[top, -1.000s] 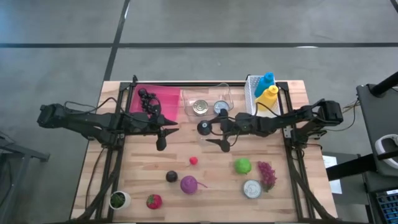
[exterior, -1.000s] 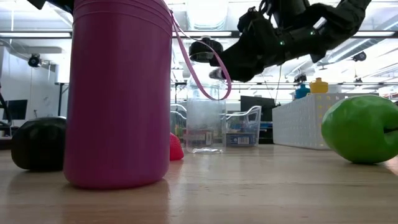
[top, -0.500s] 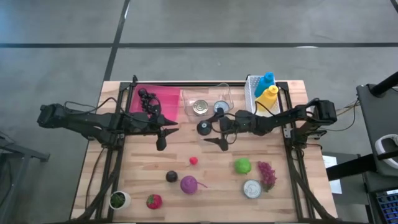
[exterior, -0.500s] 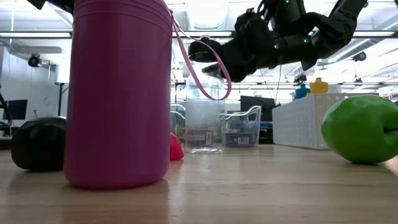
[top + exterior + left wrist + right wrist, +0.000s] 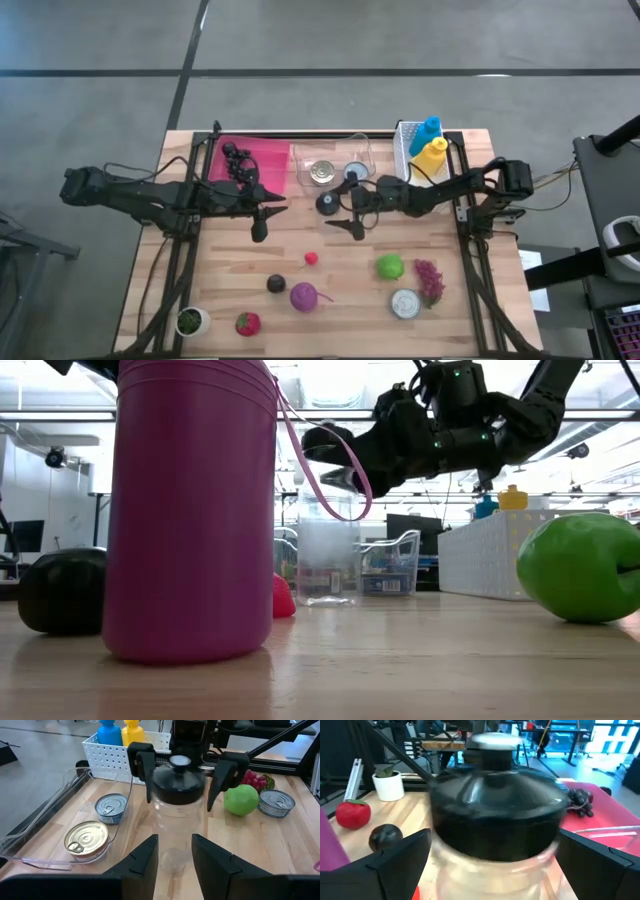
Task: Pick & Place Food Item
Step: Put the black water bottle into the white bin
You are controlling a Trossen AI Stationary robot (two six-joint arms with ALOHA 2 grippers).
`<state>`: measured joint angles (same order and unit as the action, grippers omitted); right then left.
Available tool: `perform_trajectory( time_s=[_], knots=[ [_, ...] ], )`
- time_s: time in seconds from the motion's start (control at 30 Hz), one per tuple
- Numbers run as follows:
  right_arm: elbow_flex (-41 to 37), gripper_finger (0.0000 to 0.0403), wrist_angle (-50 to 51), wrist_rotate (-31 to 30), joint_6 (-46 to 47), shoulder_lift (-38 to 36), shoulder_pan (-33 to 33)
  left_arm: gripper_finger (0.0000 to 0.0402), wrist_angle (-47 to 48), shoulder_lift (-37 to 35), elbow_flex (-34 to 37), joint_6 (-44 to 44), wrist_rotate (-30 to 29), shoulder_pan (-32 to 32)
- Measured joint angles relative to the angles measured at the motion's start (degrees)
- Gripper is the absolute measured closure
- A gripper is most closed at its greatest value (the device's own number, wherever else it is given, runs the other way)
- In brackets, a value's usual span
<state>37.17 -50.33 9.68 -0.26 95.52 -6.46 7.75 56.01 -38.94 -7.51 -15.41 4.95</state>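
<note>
Black-lidded and clear-walled, the jar (image 5: 327, 204) stands upright near the middle of the wooden table (image 5: 440, 320), just in front of the clear tray (image 5: 362, 146) that holds two tins. The right gripper (image 5: 350, 213) hangs above the table just right of the jar, its fingers spread wide to either side of the lid and not touching it. The left gripper (image 5: 266, 217) waits well to the left, beside the pink tray (image 5: 268, 160) with dark grapes; its fingers stand narrowly apart with nothing between them. Nearer lie a green apple (image 5: 390, 266), red grapes (image 5: 430, 281), a tin (image 5: 405, 303) and a purple cup (image 5: 303, 296).
</note>
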Motion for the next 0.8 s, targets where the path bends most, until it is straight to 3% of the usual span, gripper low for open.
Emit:
perform_trajectory(
  time_s=[0.8],
  knots=[
    [2.25, 0.0003, 0.41, 5.81, -1.22, 2.63, -1.16, 0.0278, 0.00, -0.02, 0.00, 0.00, 0.01, 0.00]
  ],
)
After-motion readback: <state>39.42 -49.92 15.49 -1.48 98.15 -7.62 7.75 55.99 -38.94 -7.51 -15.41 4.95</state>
